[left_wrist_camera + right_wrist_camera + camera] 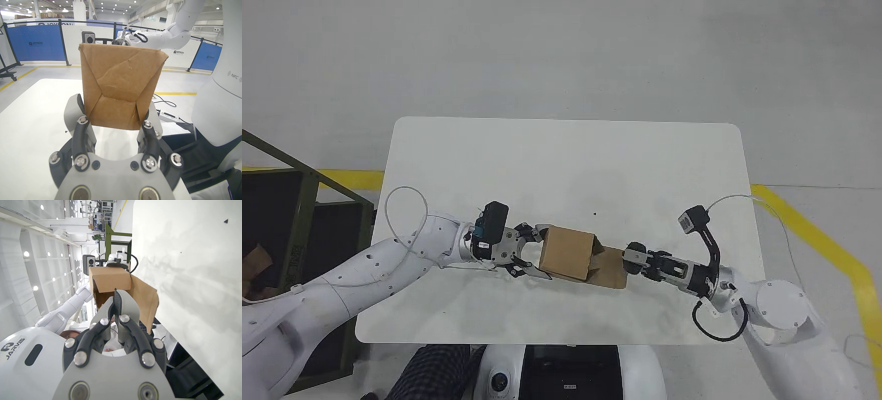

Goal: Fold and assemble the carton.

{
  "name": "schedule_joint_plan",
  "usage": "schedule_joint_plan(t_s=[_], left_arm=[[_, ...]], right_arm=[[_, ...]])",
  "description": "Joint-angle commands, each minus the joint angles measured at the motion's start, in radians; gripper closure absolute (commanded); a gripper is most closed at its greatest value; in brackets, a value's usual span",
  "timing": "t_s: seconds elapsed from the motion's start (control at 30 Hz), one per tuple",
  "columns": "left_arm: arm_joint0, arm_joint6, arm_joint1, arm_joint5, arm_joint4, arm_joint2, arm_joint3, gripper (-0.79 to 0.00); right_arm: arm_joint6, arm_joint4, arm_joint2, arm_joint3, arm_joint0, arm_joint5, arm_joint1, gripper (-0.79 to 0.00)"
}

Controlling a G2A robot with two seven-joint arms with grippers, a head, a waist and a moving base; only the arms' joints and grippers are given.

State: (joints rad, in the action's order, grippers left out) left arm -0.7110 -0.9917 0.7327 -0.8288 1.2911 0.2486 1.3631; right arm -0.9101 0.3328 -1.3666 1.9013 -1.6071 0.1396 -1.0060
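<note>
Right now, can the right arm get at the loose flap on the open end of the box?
Probably yes: the right gripper sits shut beside the flap, nothing between them, while the left gripper holds the box. It must open first.

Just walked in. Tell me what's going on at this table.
A two-armed robot is assembling a brown carton over the white table. The left gripper clamps the carton's folded, closed end between its fingers. The right gripper, fingers shut, sits at the opposite, open end, beside a flap that sticks out unfolded. That end is not yet closed.
</note>
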Motion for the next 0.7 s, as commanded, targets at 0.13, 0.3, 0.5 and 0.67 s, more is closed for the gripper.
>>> schedule_joint_plan(t_s=[0.13,0.3,0.5,0.67], left_arm=[[0.0,0.0,0.0,0.0,0.0,0.0,0.0,0.0],[0.0,0.0,0.0,0.0,0.0,0.0,0.0,0.0],[0.0,0.0,0.0,0.0,0.0,0.0,0.0,0.0],[0.0,0.0,0.0,0.0,0.0,0.0,0.0,0.0]], right_arm=[[0.042,-0.019,0.06,0.004,0.05,-0.045,-0.009,0.0],[0.058,-0.021,0.107,-0.029,0.098,-0.058,-0.017,0.0],[0.031,-0.014,0.155,-0.039,0.132,-0.038,-0.023,0.0],[0.039,-0.014,0.183,-0.045,0.152,-0.039,-0.028,0.0]])
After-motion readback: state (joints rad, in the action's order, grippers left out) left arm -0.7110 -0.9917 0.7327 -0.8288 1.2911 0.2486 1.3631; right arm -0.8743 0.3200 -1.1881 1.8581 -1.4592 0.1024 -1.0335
